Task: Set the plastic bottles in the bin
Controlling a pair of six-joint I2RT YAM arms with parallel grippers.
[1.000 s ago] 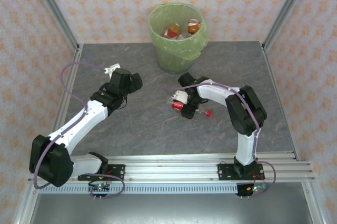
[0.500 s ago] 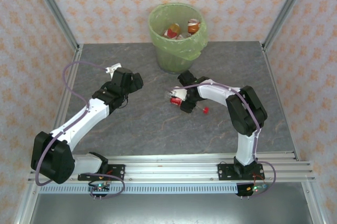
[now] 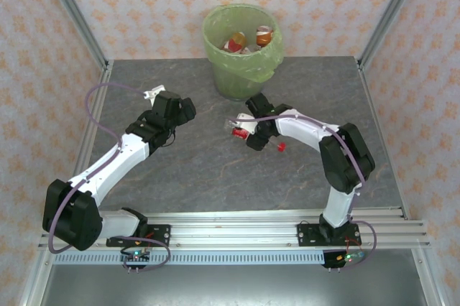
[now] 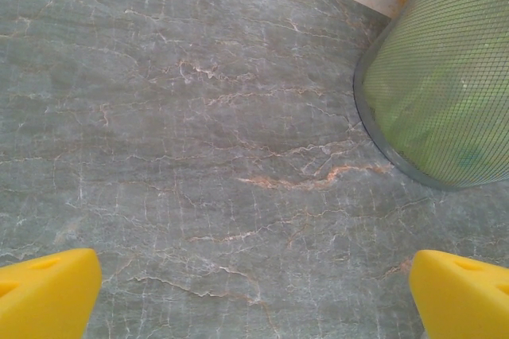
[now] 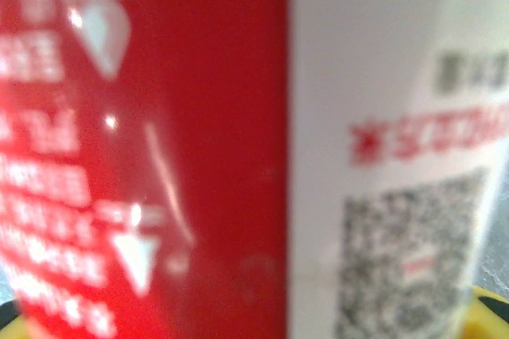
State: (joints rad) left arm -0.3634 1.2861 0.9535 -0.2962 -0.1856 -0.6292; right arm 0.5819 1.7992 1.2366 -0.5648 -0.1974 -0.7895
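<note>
While gripped, btl (image 5: 199, 156) is near bin (image 3: 241, 76).

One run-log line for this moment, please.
left gripper: open, empty | right gripper: shut on red-label bottle | bin: other bottles inside

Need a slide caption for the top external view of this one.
Right gripper clamps a red-labelled bottle near the green-lined bin holding other bottles; left gripper hangs open over the table.
</note>
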